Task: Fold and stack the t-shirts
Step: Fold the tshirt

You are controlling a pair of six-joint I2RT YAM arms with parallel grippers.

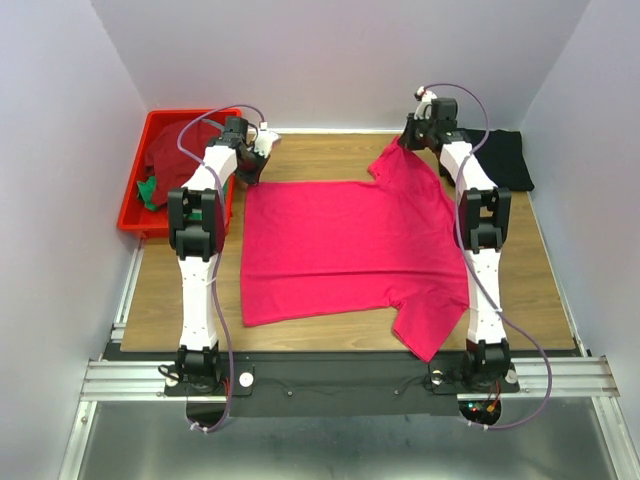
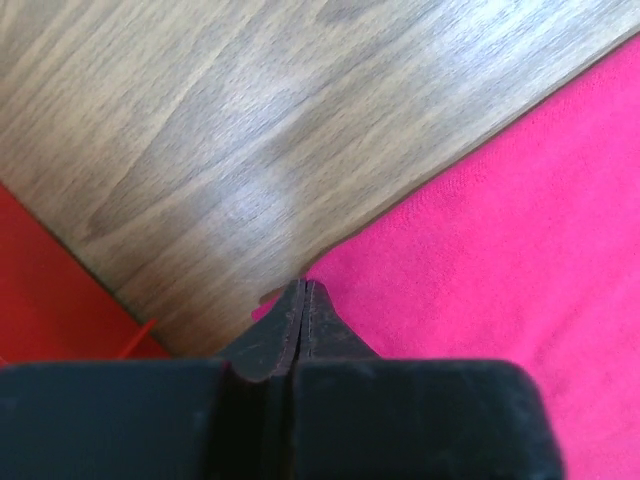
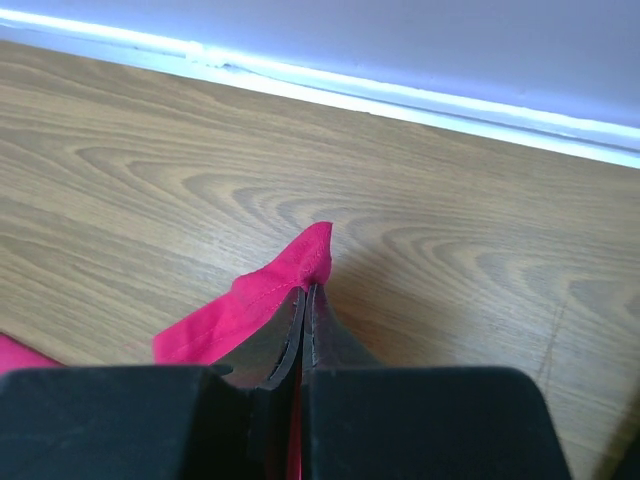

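Left jaws and right jaws, arms outstretched, each clamp shut on the pink t-shirt (image 1: 340,245).

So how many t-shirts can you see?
4: pink t-shirt spread mid-table, black t-shirt far right, dark red t-shirt and green t-shirt in the red bin. More may hide there.

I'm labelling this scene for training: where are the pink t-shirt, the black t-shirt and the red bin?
pink t-shirt (image 1: 340,250): top view, middle of its flat body.
black t-shirt (image 1: 508,160): top view, centre of the cloth.
red bin (image 1: 131,185): top view, its left wall.
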